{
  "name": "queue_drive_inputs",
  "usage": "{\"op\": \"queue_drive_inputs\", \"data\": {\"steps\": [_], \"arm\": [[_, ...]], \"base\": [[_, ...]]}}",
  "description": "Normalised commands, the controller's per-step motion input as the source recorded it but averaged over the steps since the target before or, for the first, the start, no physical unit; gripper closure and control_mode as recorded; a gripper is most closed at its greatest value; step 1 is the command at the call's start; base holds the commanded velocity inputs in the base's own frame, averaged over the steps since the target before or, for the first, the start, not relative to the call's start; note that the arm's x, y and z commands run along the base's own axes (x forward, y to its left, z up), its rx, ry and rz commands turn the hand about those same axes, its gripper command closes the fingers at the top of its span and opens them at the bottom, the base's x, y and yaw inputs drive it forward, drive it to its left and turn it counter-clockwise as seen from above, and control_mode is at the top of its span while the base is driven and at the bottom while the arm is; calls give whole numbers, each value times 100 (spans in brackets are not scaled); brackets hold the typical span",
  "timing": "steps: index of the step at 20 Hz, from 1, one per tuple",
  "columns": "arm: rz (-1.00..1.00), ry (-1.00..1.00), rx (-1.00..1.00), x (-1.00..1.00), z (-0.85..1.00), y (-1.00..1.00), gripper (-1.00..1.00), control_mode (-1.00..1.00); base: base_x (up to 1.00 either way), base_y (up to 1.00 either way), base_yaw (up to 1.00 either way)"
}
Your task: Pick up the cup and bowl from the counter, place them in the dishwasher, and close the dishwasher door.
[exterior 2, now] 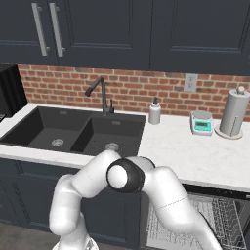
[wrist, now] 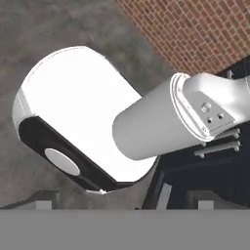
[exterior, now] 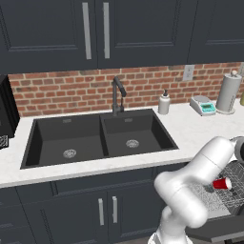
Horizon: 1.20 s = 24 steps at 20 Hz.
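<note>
The white, faintly marbled stone counter (exterior: 200, 131) runs across the middle of the left base view, below a red brick wall. A black double sink (exterior: 97, 138) is set into it at the middle left, with a dark tap (exterior: 116, 95) standing behind it. Right of the tap, a small white soap bottle (exterior: 164, 103) stands on the counter. Further right sits a small grey kitchen scale with a green display (exterior: 204, 106). At the far right a tall white paper towel roll (exterior: 228, 93) stands upright, just beside the scale.

At the lower right, a grey wire rack (exterior: 224, 193) carries a small red cup (exterior: 222, 183) lying on its side.
</note>
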Motion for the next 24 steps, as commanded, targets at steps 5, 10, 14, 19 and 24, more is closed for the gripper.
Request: {"op": "queue_drive_inputs", "data": {"steps": [5,10,14,19,24], "arm": [[-9,-48,4,0,0,26,-100,-100],[-13,-33,5,13,0,12,-100,-100],[-11,-14,12,35,0,4,-100,-100],[-10,-10,15,43,0,8,-100,-100],[-9,-7,8,52,-6,3,-100,-100]], "base": [[0,0,0],[0,0,0],[0,0,0],[0,0,0],[0,0,0]]}}
